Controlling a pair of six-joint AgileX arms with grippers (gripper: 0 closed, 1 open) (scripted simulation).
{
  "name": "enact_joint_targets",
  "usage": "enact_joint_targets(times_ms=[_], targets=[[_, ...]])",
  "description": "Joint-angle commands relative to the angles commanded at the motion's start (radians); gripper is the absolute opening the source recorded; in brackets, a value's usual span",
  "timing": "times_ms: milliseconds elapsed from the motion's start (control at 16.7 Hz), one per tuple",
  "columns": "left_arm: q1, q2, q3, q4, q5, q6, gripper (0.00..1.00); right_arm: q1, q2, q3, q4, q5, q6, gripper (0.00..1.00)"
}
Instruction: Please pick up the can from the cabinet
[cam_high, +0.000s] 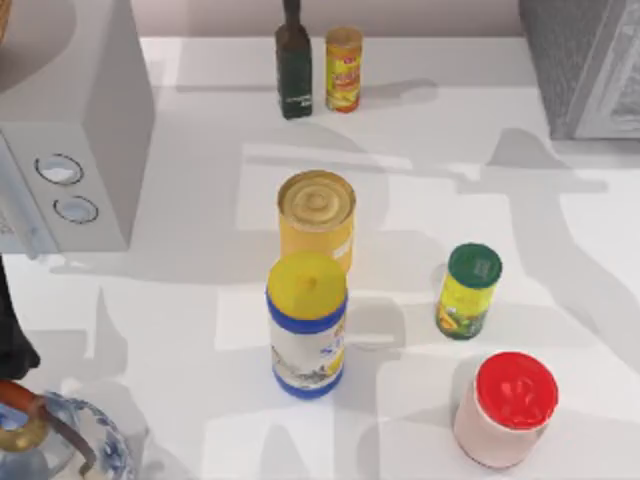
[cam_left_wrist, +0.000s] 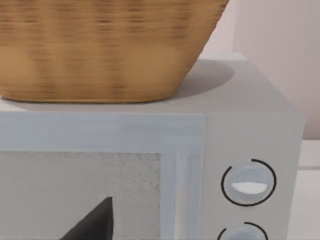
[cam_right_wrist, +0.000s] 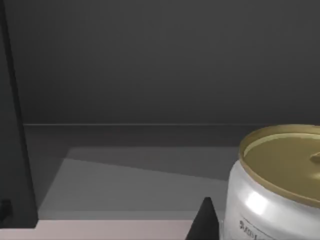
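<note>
Top view, left to right: a microwave (cam_high: 95, 120) stands at 10 o'clock on the white tabletop (cam_high: 420, 140), cut off by the frame. A blue-patterned teapot (cam_high: 70, 445) is partly cropped at 7 o'clock. A dark shape at the 8 o'clock edge is too cut off to identify. A tin (cam_high: 316, 215), yellow-sided with a gold top, stands upright at the centre. A yellow-lidded jar (cam_high: 307, 325) is just beside it at its 6 o'clock. A dark bottle (cam_high: 293, 70) and a yellow tube (cam_high: 343, 68) stand at 12 o'clock. A green-lidded tin (cam_high: 469, 290) stands at 4 o'clock, a red-lidded jar (cam_high: 505, 410) at 5 o'clock, and a grey box (cam_high: 585, 60) at 1 o'clock.

Left wrist view: the camera looks level at the microwave front, with a wicker basket (cam_left_wrist: 100, 45) on top. Just a dark tip of the left gripper (cam_left_wrist: 95, 222) shows, so apart or together cannot be told.

Right wrist view: the right gripper (cam_right_wrist: 205, 222) shows one dark tip near a silver-sided tin (cam_right_wrist: 275, 200), itself cropped, in a dark recess. Its state cannot be told; this tin is the can.
</note>
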Motion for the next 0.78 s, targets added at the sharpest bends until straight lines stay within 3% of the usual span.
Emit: enact_joint_targets(times_ms=[360,780], targets=[[0.0,0.0,0.0,0.0,0.0,0.0,1.0,-0.063,-0.151,-0.209,0.069,-0.075,-0.003,0.0],[0.0,0.0,0.0,0.0,0.0,0.0,1.0,-0.263,-0.543,-0.769,0.274,-0.285,-0.008,0.0]])
